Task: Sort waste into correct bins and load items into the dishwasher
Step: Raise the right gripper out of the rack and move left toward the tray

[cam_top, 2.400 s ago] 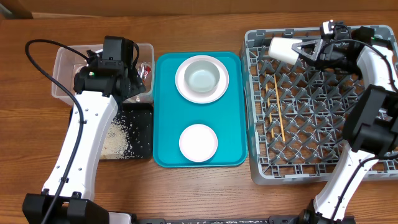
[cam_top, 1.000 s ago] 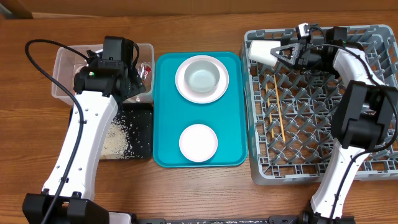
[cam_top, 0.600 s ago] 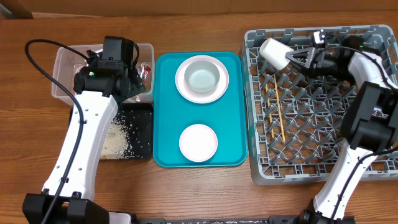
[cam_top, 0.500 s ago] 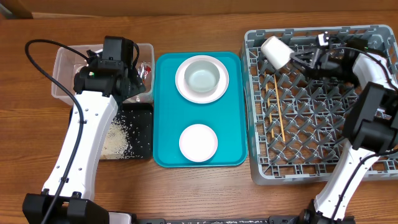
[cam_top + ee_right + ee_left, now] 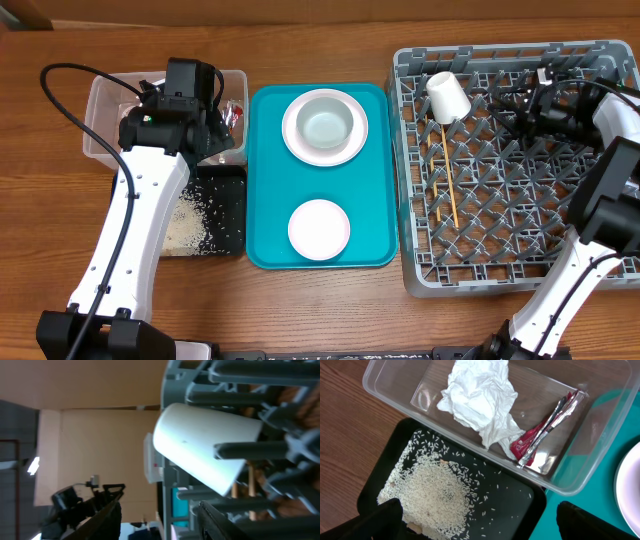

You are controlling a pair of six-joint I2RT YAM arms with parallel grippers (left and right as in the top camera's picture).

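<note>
**Cup's in the rack, now get out clean**

My right gripper (image 5: 160, 517) has its fingers about half open with nothing between them. The cup (image 5: 448, 97) is in the rack (image 5: 520, 225), toward the far edge of the desk on the right half. It leans among the pegs (image 5: 250, 450), base up as far as I can judge.

It looks lightly propped, so one brush could roll it. I want to back straight off along my own line and keep the fingers open. I should also rise above the peg tops before swinging toward the teal tray (image 5: 270, 180).

My left gripper (image 5: 487, 522) is empty too, fingers apart, hanging over the bins near the far-left corner.

The right wrist camera gives me the cup's tilt and the peg crossing in front of it, which overhead flattens out. Overhead gives me what's left on the teal tray: a bowl (image 5: 325, 125) on the plate (image 5: 291, 128) and the other bowl (image 5: 319, 228). It also shows the chopsticks (image 5: 445, 175) already lying in the rack.

My arm hides part of the bins from above. The left wrist camera shows them clearly: tissue (image 5: 477, 395) and wrapper (image 5: 547, 425) in the tub (image 5: 600, 435), rice (image 5: 432, 490) in the black tray (image 5: 515, 505).
</note>
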